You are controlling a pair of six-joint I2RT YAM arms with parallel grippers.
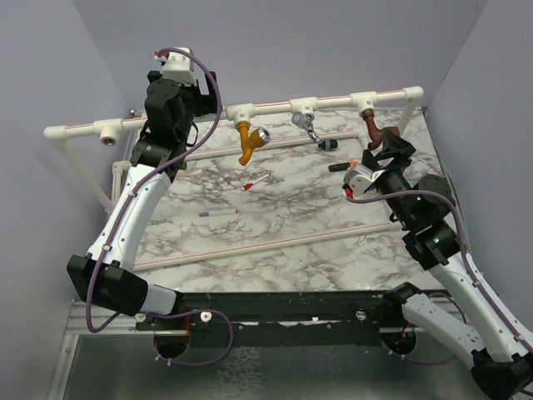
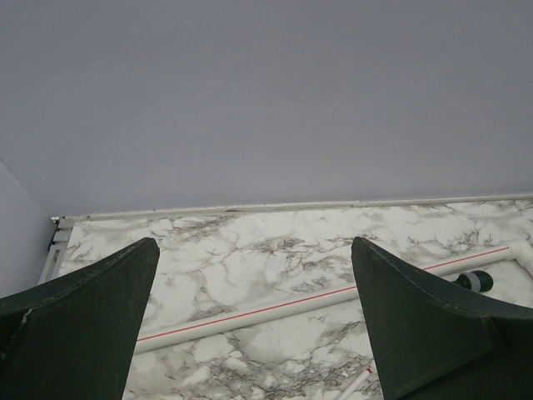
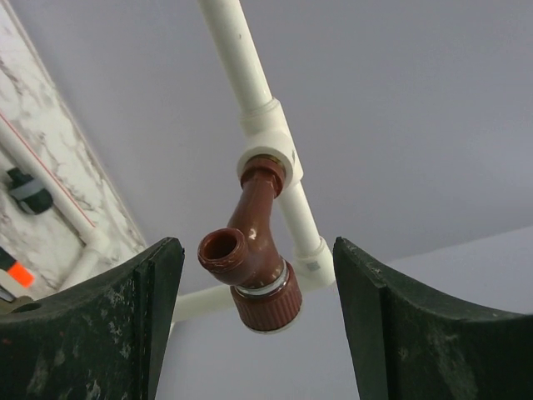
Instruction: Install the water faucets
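Note:
Three faucets hang from tees on the white back pipe [image 1: 275, 107]: the mustard-orange one with a chrome knob [image 1: 247, 142], the silver-grey one [image 1: 305, 125] and the dark brown one [image 1: 372, 132]. The dark green faucet is not in view. My right gripper [image 1: 390, 150] is open just below the brown faucet [image 3: 254, 250]. In the right wrist view the faucet sits between the spread fingers, touching neither. My left gripper [image 1: 197, 87] is at the back left by the pipe. It is open and empty [image 2: 254, 242], over bare marble.
An empty tee [image 1: 108, 133] sits at the pipe's left end. On the marble lie a black piece [image 1: 327, 144], a black-and-orange piece [image 1: 341, 166], a white-and-red marker [image 1: 254, 182], a purple marker [image 1: 215, 213] and thin red-striped pipes [image 1: 250, 246]. Walls close in on both sides.

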